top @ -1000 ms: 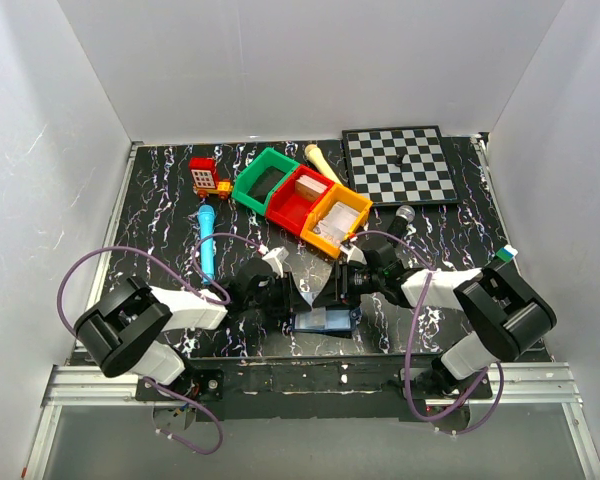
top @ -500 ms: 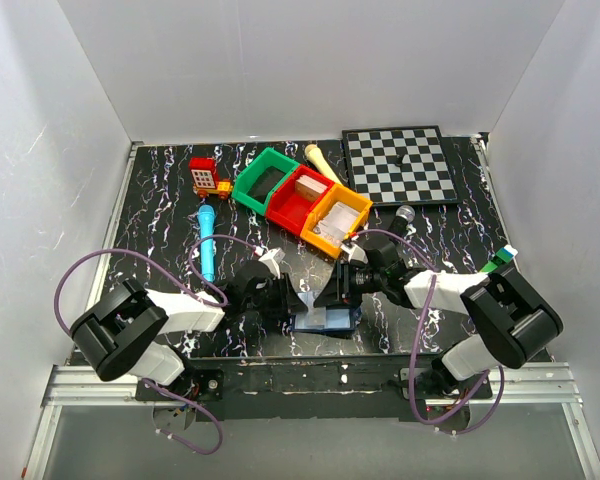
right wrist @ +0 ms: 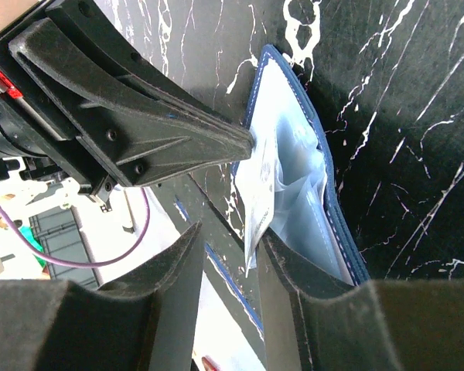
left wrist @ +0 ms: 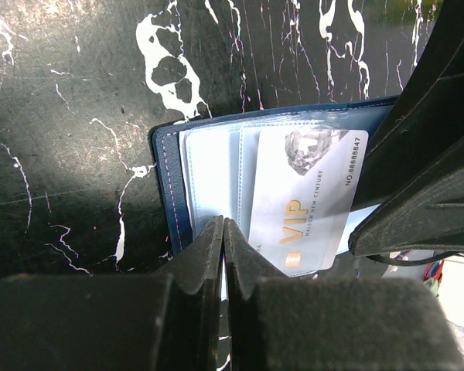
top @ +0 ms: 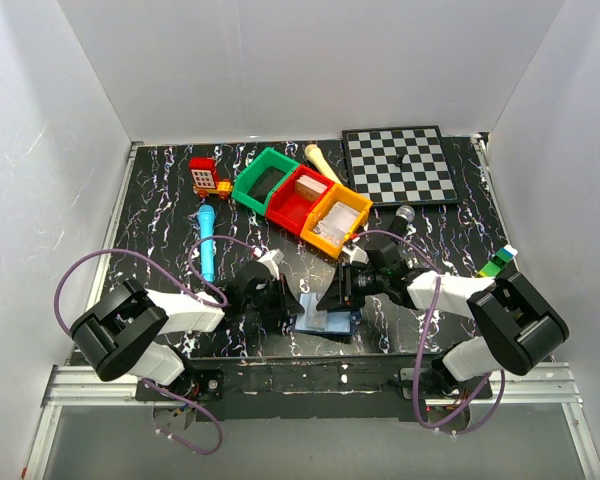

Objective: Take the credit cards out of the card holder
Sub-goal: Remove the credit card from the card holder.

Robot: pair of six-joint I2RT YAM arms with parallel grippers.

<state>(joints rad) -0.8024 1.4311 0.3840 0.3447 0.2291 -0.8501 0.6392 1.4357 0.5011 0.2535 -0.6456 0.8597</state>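
The card holder (top: 325, 322) lay open near the front edge of the table (top: 160, 200), between my two arms; my left gripper (left wrist: 223, 230) had its fingers pressed together on the holder's pale edge, pinning it as far as I could judge; my right gripper (right wrist: 232, 234) had its fingers apart, one on each side of the VIP card (left wrist: 305, 197), which stood tilted and, by my reading, partly out of its clear pocket (left wrist: 209, 178); the card sat closer to one finger than the other, so I feared that closing would push it sideways and bend it, or catch only a corner that slipped free on the pull; my left pinch looked thin and close to the rim, so a firm pull might have dragged the whole holder along or folded it shut; if that pinch also squeezed the pocket, the card might have jammed; my two grippers were nearly touching, so any sideways drift risked a knock; I could not tell whether other cards lay behind.
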